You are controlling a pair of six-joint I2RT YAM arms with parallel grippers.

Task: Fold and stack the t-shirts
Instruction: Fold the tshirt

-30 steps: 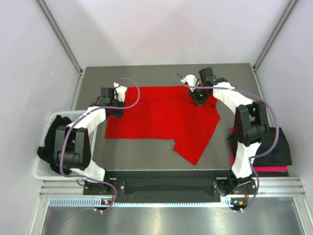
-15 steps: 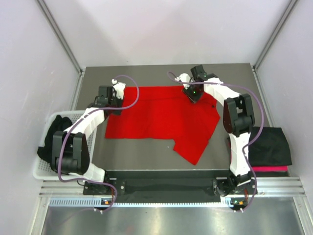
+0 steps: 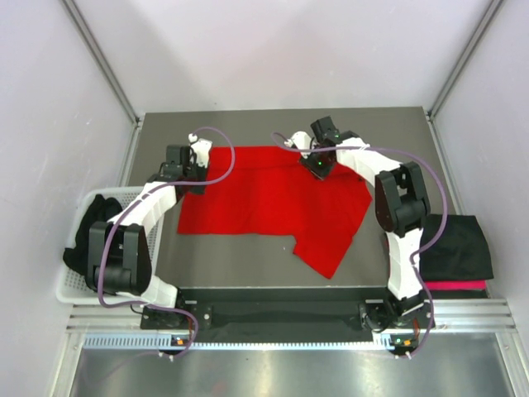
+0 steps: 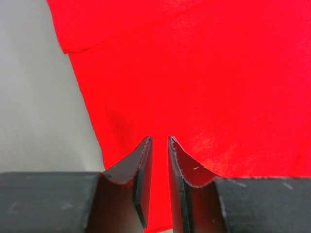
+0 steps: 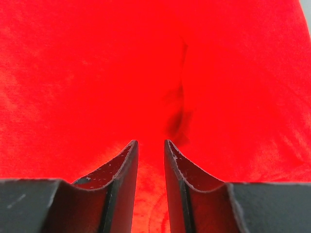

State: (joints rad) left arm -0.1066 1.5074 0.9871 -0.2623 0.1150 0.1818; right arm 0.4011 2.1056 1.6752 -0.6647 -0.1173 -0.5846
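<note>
— Well, how do our left jaws stand?
— Nearly closed, with only a thin slit between them. The red t-shirt shows through that slit, but we are still above its cloth, close to the shirt's left edge. Left of those jaws we see bare table; ahead of them and to their right it is all red.
— And our right jaws?
— Much the same: drawn close together, with red cloth showing through the narrow gap, but we don't hold the shirt there yet either. A dark crease runs just ahead of them, and red cloth spreads on both sides.
— Where is the rest of the shirt?
— Flat on the table between the two pairs of jaws and nearer to us than both.
— Other shirts?
— A black t-shirt lies folded well to the right of our right jaws, on top of a pinkish-red t-shirt. More black cloth sits in the white basket, well to the left of our left jaws.
</note>
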